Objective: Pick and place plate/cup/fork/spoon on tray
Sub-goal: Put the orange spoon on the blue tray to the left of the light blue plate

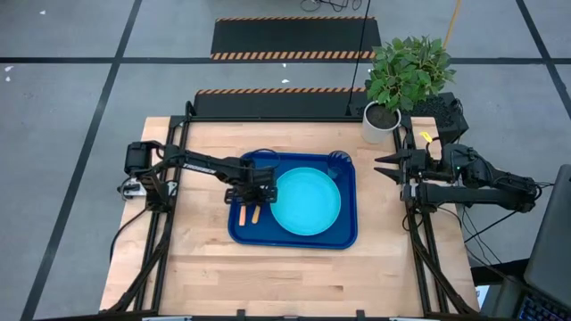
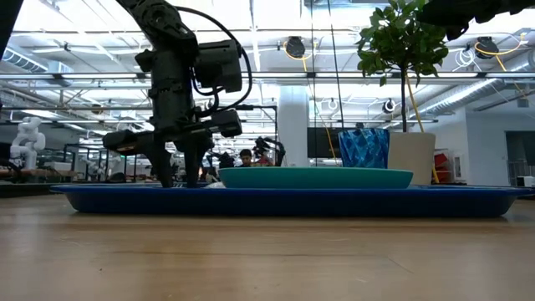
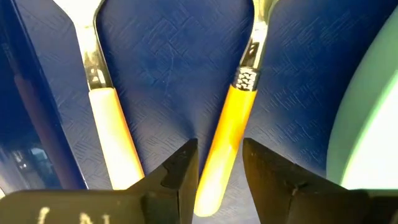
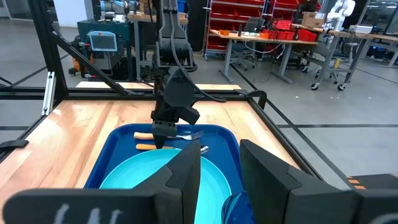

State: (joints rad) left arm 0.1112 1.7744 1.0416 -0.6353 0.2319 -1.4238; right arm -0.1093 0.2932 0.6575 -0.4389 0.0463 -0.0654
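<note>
The dark blue tray (image 1: 348,236) lies mid-table. The turquoise plate (image 1: 308,203) lies flat in its right part, and the blue cup (image 1: 337,161) stands in its far right corner. The fork (image 3: 102,118) and the spoon (image 3: 239,112) lie side by side on the tray's floor left of the plate, orange handles toward the near edge. My left gripper (image 3: 221,168) points down over them, open, its fingers on either side of the spoon's handle. My right gripper (image 1: 382,168) waits open and empty at the table's right edge. My left gripper comes from above, pointing down, with its fingers across the spoon's handle below its metal neck. The spoon lies flat on the tray. I cannot tell whether the fingers touch the handle.
A white pot with a green plant (image 1: 381,122) stands at the table's far right corner, just behind my right gripper. Bare wood (image 1: 285,276) lies between the tray and the near edge. The tray's raised rim (image 2: 276,201) runs around the utensils.
</note>
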